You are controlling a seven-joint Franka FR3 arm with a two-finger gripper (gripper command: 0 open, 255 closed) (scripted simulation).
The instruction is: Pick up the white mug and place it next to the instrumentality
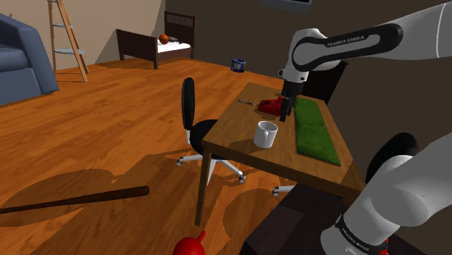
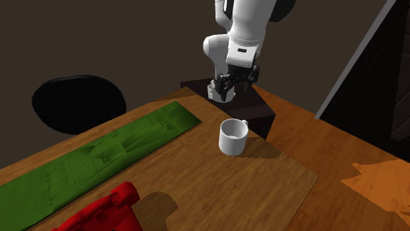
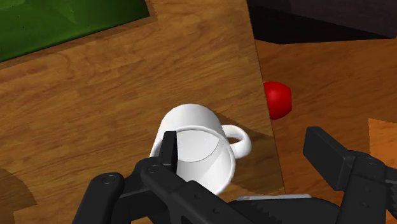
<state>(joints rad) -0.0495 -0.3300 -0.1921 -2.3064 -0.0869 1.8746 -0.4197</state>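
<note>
From the shoulder view, the white mug [image 1: 266, 134] stood upright near the edge of the wooden desk [image 1: 232, 134]. It sat beside the green mat [image 1: 316, 130], with the red instrument [image 1: 273, 106] apart, further back. Across the second exterior view, its handle [image 2: 242, 123] pointed toward my stand [image 2: 259, 111]. Along the wrist view, my gripper [image 3: 248, 153] hung wide open and empty above it (one finger above its rim). I judged it stiff, light, perhaps slick, so pinching the wall opposite the handle seemed safest.
</note>
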